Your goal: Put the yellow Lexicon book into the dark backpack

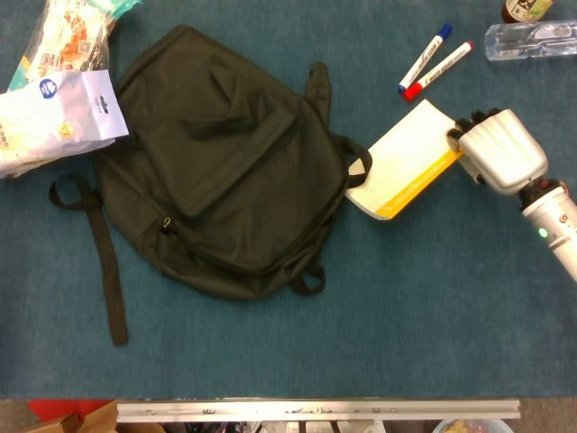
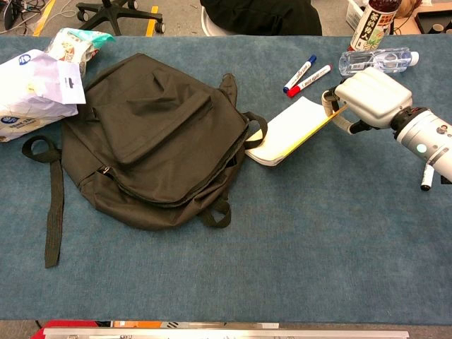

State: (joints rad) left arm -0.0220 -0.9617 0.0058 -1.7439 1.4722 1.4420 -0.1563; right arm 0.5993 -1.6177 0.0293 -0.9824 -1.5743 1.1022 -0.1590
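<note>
- The yellow Lexicon book (image 1: 398, 161) is seen tilted, raised at its far right end; its long axis runs from the hand down-left to the dark backpack (image 1: 221, 162), whose strap its low corner touches.
- The right hand (image 1: 494, 149) is held knuckles-up at the book's raised end, fingers curled over and pinching its edge, forearm running back to the right.
- The book's title cannot be read here.
- Beyond the hand, two markers (image 2: 308, 74) and a water bottle (image 2: 378, 59) are laid on the tabletop (image 2: 296, 240).
</note>
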